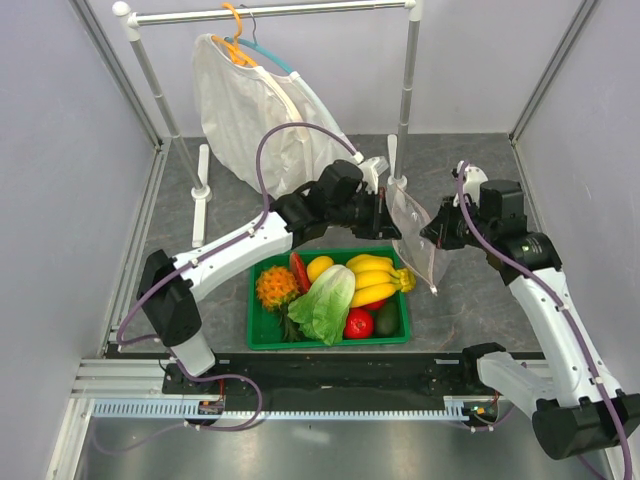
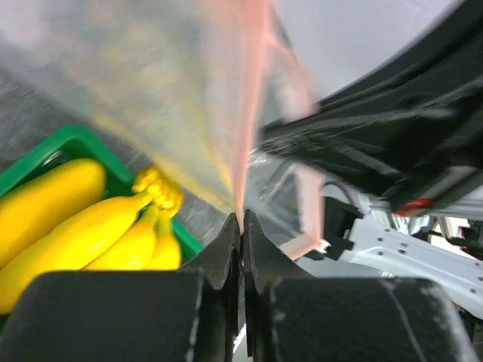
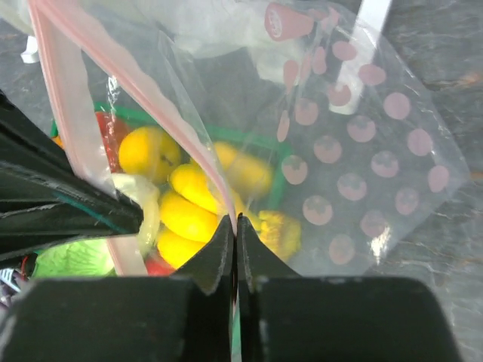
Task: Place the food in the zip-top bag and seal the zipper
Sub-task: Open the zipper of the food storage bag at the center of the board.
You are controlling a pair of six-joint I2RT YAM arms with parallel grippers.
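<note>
The clear zip-top bag (image 1: 418, 238) with pink dots hangs in the air above the right end of the green basket (image 1: 262, 340). My left gripper (image 1: 388, 213) is shut on its pink zipper strip (image 2: 249, 113) from the left. My right gripper (image 1: 430, 238) is shut on the strip (image 3: 136, 83) from the right. The bag (image 3: 362, 151) looks empty. The lettuce (image 1: 325, 300), round yellow fruit (image 1: 319, 267) and red tomato (image 1: 358, 323) lie in the basket below.
The basket also holds a banana bunch (image 1: 376, 278), an orange pineapple (image 1: 277, 287), a red pepper and an avocado. A white garment (image 1: 250, 110) hangs on a rack (image 1: 270, 12) at the back. Grey walls close in both sides.
</note>
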